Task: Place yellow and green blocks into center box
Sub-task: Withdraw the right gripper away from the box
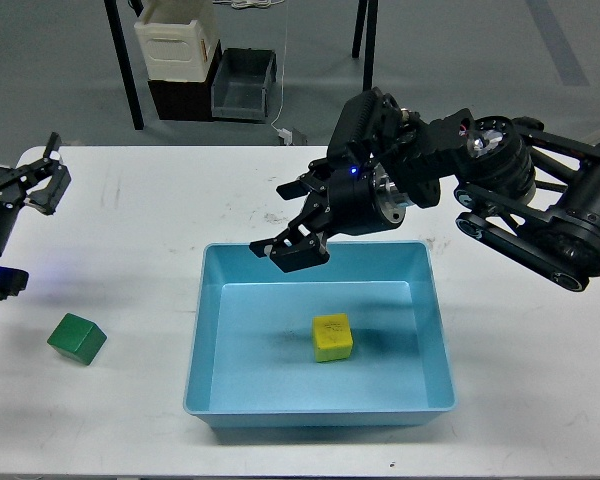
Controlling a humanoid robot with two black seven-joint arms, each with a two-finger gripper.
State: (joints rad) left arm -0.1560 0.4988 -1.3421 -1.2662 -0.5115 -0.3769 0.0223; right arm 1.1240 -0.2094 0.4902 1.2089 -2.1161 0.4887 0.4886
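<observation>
The yellow block (332, 338) lies on the floor of the blue centre box (212, 330), right of its middle, with nothing touching it. The green block (77, 339) sits on the white table left of the box. My right gripper (272, 222) hovers above the box's far left rim, open and empty, well up and left of the yellow block. My left gripper (42, 172) is at the left edge of the view, raised well behind the green block, open and empty, partly cut off by the frame.
The white table (160, 210) ends close in front of the box. Beyond its far edge, on the floor, stand a white crate (176, 40), a grey bin (243, 85) and black table legs (365, 60).
</observation>
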